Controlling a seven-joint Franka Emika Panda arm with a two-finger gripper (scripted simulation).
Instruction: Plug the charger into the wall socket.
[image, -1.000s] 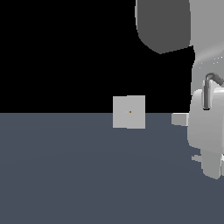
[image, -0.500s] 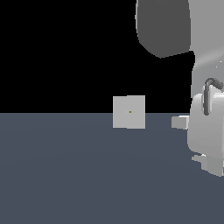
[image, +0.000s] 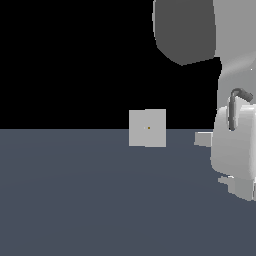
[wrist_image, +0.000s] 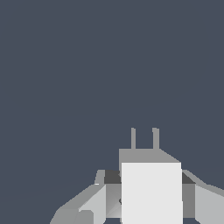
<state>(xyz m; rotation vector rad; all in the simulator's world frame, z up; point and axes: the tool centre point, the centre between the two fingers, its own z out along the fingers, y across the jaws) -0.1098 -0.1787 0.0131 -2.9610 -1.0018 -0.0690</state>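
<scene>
In the wrist view the charger (wrist_image: 151, 192) is a white block whose two prongs point away from the camera, over bare floor. It sits between the two fingers of my gripper (wrist_image: 150, 177), whose dark pads (wrist_image: 112, 177) press its sides with no gap, so the gripper is shut on it. In the exterior view only a small grey piece of the charger (image: 202, 139) shows beside the arm (image: 232, 145), which partly hides the fingers. The wall socket (image: 147, 128), an upright light-grey square plate with a yellowish dot, stands to the exterior view's left of the charger, apart from it.
A dark grey-blue floor (image: 90, 200) fills the lower half of the exterior view under a black background. The arm's large upper links (image: 185, 30) fill the exterior view's right side.
The arm's lower part has shifted slightly toward the exterior view's left. The charger piece beside it and the socket plate look almost unmoved.
</scene>
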